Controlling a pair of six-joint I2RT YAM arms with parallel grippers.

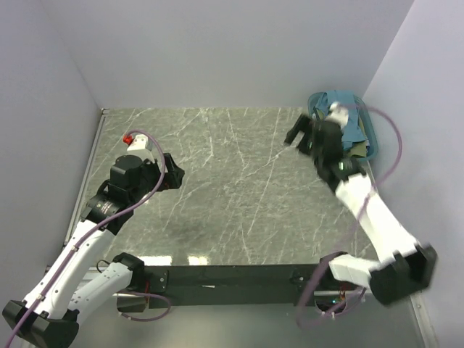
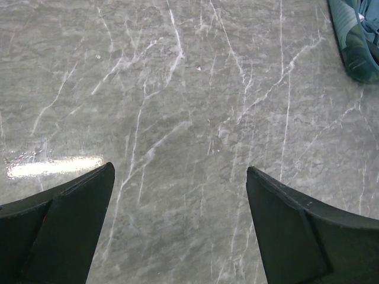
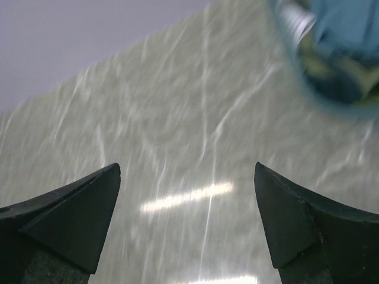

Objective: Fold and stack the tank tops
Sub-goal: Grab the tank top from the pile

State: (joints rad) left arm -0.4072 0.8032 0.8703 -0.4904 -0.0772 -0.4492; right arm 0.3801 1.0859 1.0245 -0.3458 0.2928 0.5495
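looking down on a grey marble table (image 1: 232, 196), pale walls closing it in at the left, the back and the right. over on the left side, the left gripper (image 1: 172, 171), poised above bare stone, claw spread wide, nothing between the two dark fingers (image 2: 65, 231). from its own wrist camera, only white-veined marble under the gap and a bright strip of glare by the left finger.

now across to the far right corner: a teal basket (image 1: 374, 129) tucked against the right wall, and inside it the tank tops (image 1: 354, 135), heaped together, unfolded. teal-blue top (image 1: 348, 125) uppermost, olive-green top (image 1: 360, 149) peeking out at the near edge of the pile. in the right wrist view, a pale lined scrap (image 3: 296, 18) by the basket's rim, maybe the striped one, too smeared to call.

right gripper (image 1: 304, 138) reaching out just beside the basket on its left, above the table, not touching the cloth. claw wide apart here too, holding nothing, bare marble showing between the fingertips. whole right wrist picture blurred, basket and clothes sitting in its top right corner.

purple cables looping along both white arms. tops in view all bunched in the basket, not yet folded, not yet stacked.
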